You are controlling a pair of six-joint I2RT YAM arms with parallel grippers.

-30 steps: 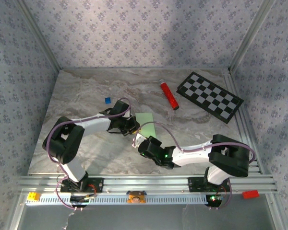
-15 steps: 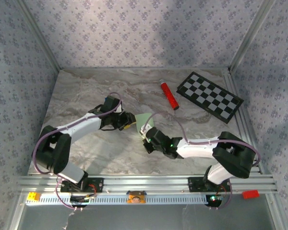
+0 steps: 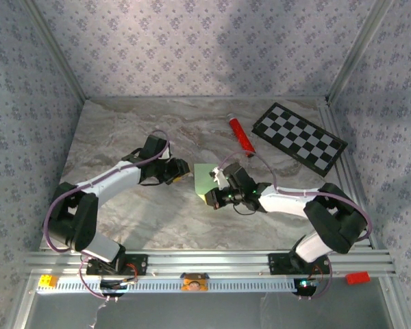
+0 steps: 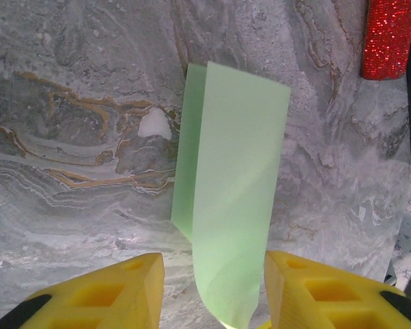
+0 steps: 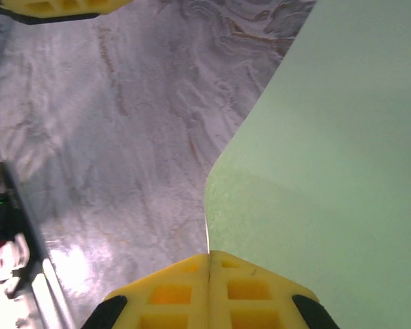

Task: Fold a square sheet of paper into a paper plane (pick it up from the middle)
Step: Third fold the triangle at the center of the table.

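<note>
So the right claw point(image 5: 209, 259) is pinched shut on a corner of the green paper point(image 4: 236, 185), which sits folded over and tilted up near the middle of the bench point(image 3: 123, 212). The left claw point(image 4: 212, 281) is partly open, its fingers clear of the paper, not gripping it

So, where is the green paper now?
Top view: the square sheet of paper is mid-table, between the left end effector and right end effector.

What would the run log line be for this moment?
left gripper: open, fingers clear of square sheet of paper, not gripping | right gripper: shut on its edge | paper: folded over, not yet a plane
</note>
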